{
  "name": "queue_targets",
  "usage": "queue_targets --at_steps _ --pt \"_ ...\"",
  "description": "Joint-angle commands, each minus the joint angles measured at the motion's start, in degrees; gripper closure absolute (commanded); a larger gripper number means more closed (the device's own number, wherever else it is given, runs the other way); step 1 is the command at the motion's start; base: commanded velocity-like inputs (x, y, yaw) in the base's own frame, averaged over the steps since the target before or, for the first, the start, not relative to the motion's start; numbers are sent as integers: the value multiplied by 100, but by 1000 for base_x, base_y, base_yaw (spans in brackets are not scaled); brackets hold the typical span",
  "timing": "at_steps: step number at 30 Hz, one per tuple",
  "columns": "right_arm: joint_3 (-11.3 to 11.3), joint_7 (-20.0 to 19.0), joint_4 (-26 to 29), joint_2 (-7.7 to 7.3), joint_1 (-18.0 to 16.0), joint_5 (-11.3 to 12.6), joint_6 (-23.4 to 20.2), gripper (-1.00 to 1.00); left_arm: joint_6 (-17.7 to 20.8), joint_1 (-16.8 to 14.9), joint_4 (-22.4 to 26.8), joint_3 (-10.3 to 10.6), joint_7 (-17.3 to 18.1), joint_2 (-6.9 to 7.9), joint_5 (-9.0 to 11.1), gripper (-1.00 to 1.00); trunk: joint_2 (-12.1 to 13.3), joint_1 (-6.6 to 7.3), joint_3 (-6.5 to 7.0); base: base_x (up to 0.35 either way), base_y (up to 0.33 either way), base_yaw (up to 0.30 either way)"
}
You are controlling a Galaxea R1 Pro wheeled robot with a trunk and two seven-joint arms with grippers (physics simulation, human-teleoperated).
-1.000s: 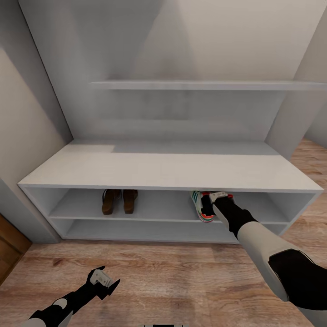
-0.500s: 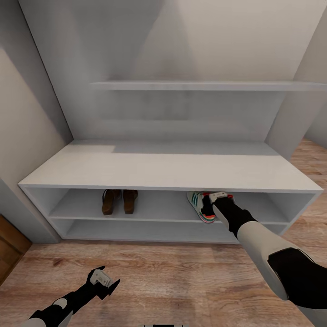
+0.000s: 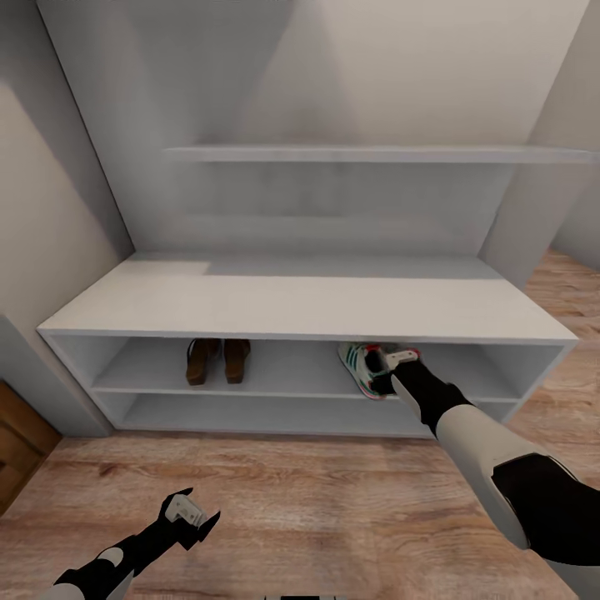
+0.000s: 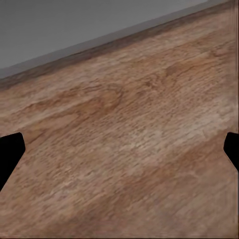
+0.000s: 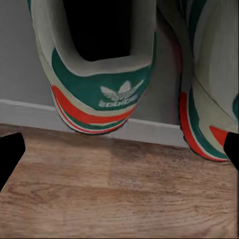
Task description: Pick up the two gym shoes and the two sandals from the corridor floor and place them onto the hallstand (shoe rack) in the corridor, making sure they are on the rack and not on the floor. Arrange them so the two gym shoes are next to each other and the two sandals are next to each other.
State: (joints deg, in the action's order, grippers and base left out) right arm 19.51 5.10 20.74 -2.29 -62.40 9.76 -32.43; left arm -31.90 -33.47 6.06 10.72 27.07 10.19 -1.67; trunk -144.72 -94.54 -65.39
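Right tool (image 3: 398, 363) hides second gym shoe (image 5: 211, 79), cut off at edge

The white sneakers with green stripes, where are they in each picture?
Head view: cream-white, green-striped gym shoes on the white hallstand's upper shelf, right of middle.
Right wrist view: heels of both shoes, close up.
Left wrist view: none, just floor.
Shared landmark: brown wood-plank floor.

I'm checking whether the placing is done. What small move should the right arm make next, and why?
Probably draw the right end effector straight back out. Both gym shoes stand side by side on the hallstand's upper shelf, the sandals paired further left, and its fingers are spread, off the shoes.
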Motion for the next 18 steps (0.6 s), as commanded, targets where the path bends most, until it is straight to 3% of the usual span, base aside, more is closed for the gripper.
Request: queue_targets --at_steps 1,18 --pt "0 0 0 0 0 0 0 -100 0 0 0 0 0 0 0 -100 0 0 0 -242 -135 0" --pt "0 0 -2 0 0 0 0 -100 -2 -1 0 0 0 0 0 -100 0 0 0 -269 -156 0"
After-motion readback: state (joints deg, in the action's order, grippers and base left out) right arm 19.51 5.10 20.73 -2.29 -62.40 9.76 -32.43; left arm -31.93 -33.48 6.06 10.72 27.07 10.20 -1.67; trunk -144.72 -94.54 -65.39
